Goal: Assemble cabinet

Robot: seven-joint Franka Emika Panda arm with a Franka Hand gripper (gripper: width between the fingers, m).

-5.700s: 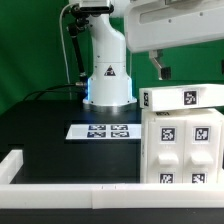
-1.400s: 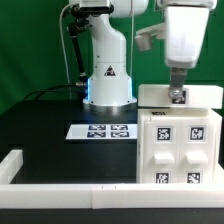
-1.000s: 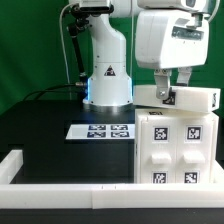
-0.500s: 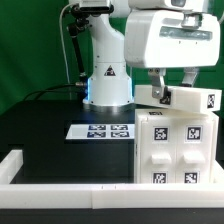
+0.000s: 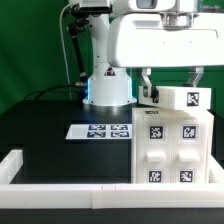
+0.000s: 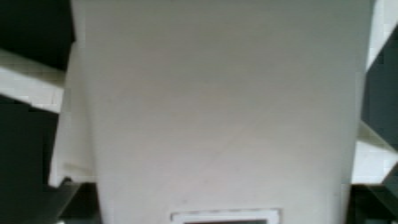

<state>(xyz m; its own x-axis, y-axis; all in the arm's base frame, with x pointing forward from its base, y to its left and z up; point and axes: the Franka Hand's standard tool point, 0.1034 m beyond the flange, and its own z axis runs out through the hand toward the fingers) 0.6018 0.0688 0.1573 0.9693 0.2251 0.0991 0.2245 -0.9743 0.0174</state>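
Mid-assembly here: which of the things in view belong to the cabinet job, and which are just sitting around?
Part of the job:
- cabinet body, tagged front
- top block, lying on the cabinet body
- gripper, fingers at the top block

Just lying about:
- marker board, flat on the table
- white border rail
- arm's base

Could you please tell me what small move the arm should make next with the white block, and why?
Probably keep turning the block on top of the big box to screw it on: the gripper holds it about level at the box's top edge, and I cannot tell whether it is seated, so releasing now seems risky.
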